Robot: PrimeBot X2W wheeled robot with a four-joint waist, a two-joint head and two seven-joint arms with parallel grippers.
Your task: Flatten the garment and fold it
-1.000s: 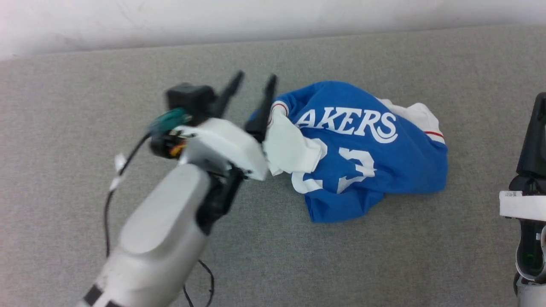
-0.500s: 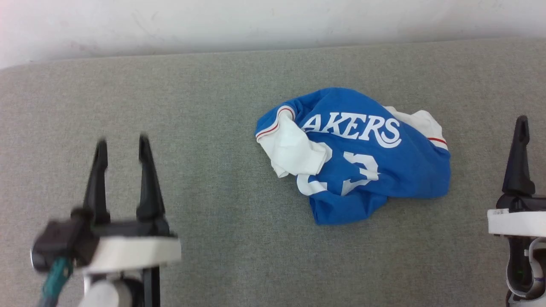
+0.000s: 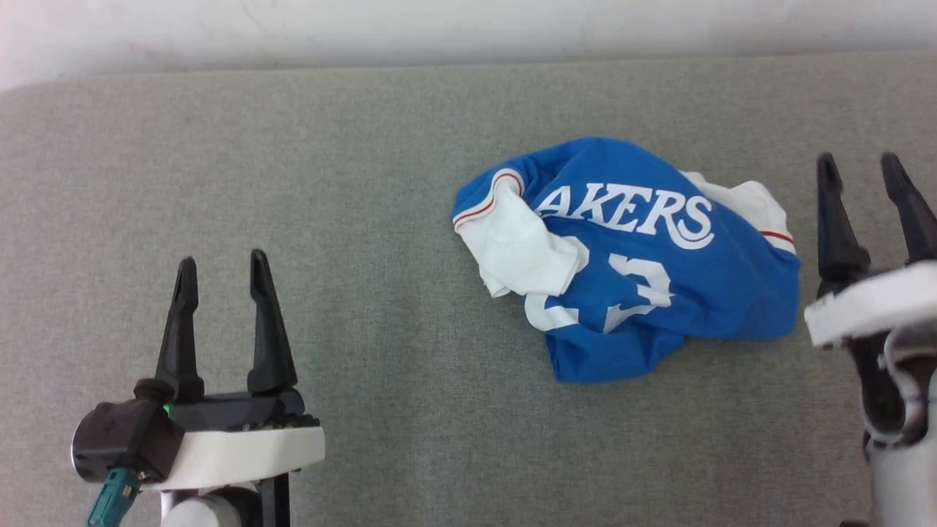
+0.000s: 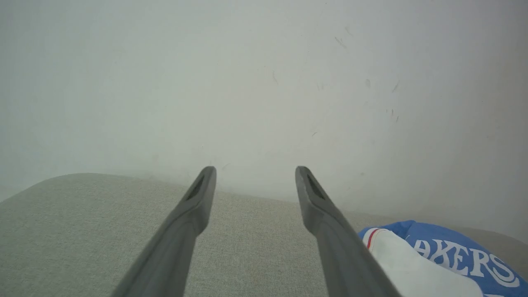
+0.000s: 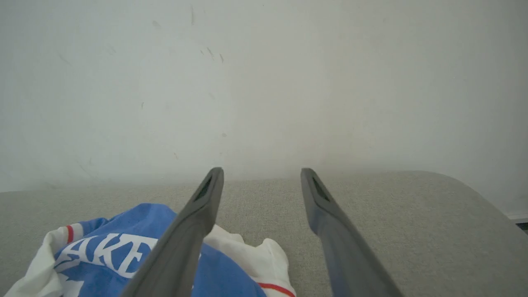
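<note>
After backing the left gripper (image 3: pixel 222 260) away from the white sleeve (image 3: pixel 520 252) to the lower left, jaws spread on nothing, leaves the garment (image 3: pixel 695 285) crumpled right of centre on the grey pad (image 3: pixel 366 183), untouched. Brings the right gripper (image 3: pixel 858 158) up near its right edge, jaws spread and empty too, so flattening looks barely begun. Cannot make out hem or collar under bunched folds, first letter tucked away

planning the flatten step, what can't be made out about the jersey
- Head view: the jersey is crumpled; folds hide its underside.
- Head view: the white sleeve covers part of the number; a fold hides the lettering's start.
- Left wrist view: the frame edge cuts off most of it.
- Right wrist view: a finger of the right gripper hides the lettering's end.
</note>
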